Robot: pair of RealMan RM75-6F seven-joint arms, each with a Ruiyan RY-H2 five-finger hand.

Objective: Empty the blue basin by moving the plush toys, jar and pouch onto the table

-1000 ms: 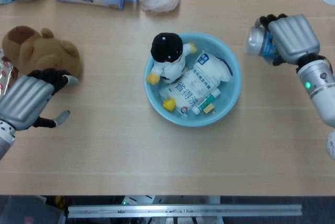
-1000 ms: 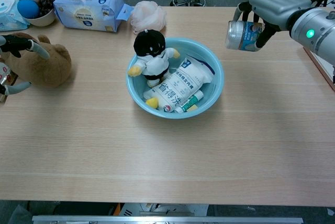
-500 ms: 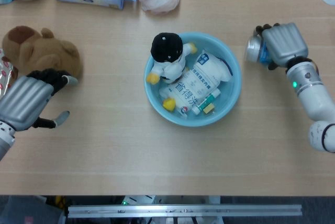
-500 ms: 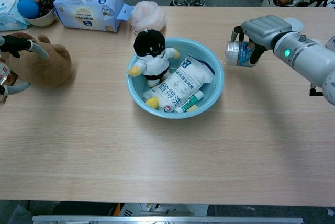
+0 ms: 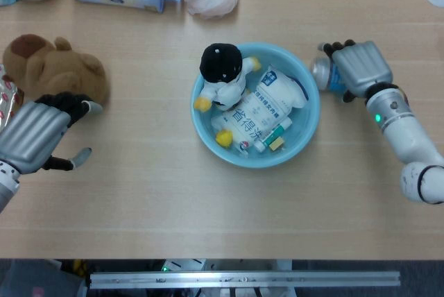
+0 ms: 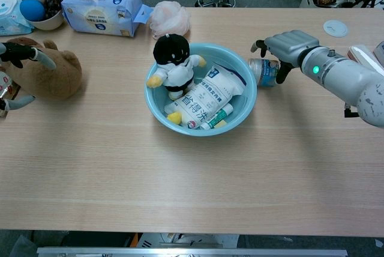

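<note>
Two hands in frame. Nearest you, the front strip of the table [image 6: 192, 185] is bare wood right to its edge, and that's your widest free room.

Your left hand [image 5: 31, 134] hovers at the table's left edge, fingers spread and holding nothing, dark fingertips just beside the brown plush bear [image 5: 52, 68], which lies on the table well left of the basin. There's open wood between the bear and the basin.

Mid-table, the blue basin [image 6: 243, 110] has the black-and-white plush toy [image 6: 173, 59] upright against its far-left wall, head above the rim. The white pouch [image 6: 207, 95] lies flat across the bottom, and a small tube [image 6: 217, 117] sits by its near-right side.

Your right hand [image 5: 357, 68] has its fingers open around the jar [image 6: 263, 71], which lies on its side, outside the basin and just beside the right rim. I can't tell whether the jar touches the wood or the rim. To the right of your forearm the surface is open.

The far edge is crowded on the left: a wipes pack [image 6: 102, 9], a pink mesh puff [image 6: 170, 20], and a bowl with a blue ball [image 6: 31, 9] at the corner. A small round lid [image 6: 335, 27] sits far right.
</note>
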